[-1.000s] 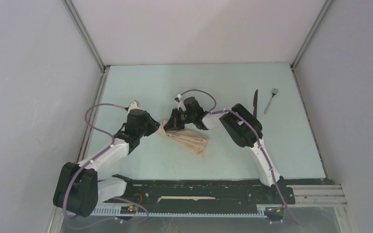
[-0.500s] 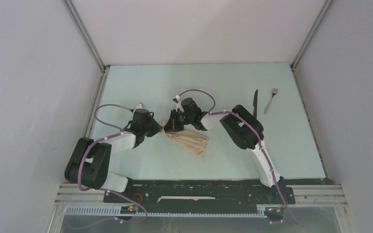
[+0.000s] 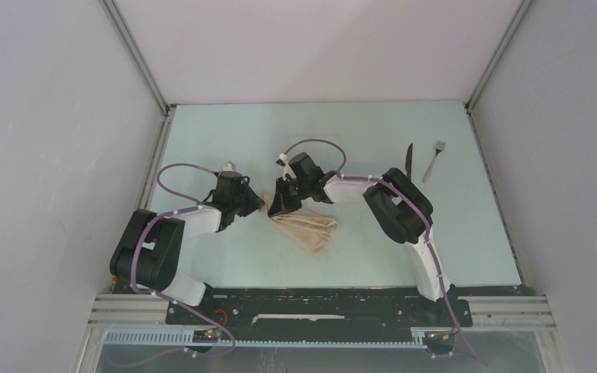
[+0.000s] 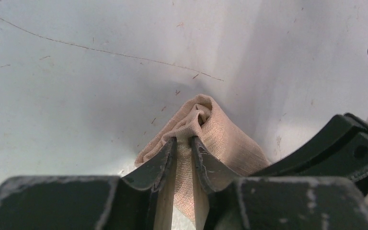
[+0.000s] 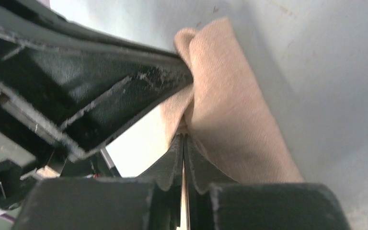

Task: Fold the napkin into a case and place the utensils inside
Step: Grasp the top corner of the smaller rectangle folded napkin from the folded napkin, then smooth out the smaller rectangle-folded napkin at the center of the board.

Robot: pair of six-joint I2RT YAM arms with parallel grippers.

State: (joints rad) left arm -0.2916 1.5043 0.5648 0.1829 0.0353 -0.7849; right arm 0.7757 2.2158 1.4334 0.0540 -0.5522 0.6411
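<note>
With the left gripper (image 4: 184, 141), pinches a bunched-up corner of the napkin (image 3: 308, 231). Squeezes the beige cloth between both dark tips, with a small lump of it poking out past them. With the right gripper (image 5: 184, 138), nips the same napkin too. Presses its jaws almost flat together, with only a thin fold of cloth caught in between. Meet nose to nose at the napkin's left end, just beside each other, so close that the left one's dark tip fills much of the right wrist view.

Lies folded into a long, narrow shape near the middle of the pale blue-green table (image 3: 280, 132). Runs from the pinched end down and to the right, toward the near edge. Looks soft and plain, with no pattern. Hard to tell whether the pinched end rests on the table or hangs a little above it. Throws a dark shadow there in the left wrist view.

Far over on the right side, well apart from the napkin: the black knife (image 3: 409, 158) and the grey fork (image 3: 433, 162). Lie side by side, near each other but not touching, both reaching toward the back wall. Leans a little to the right, in the fork's case. Hides its lower end, in the knife's case, behind the right arm (image 3: 396, 206).
</note>
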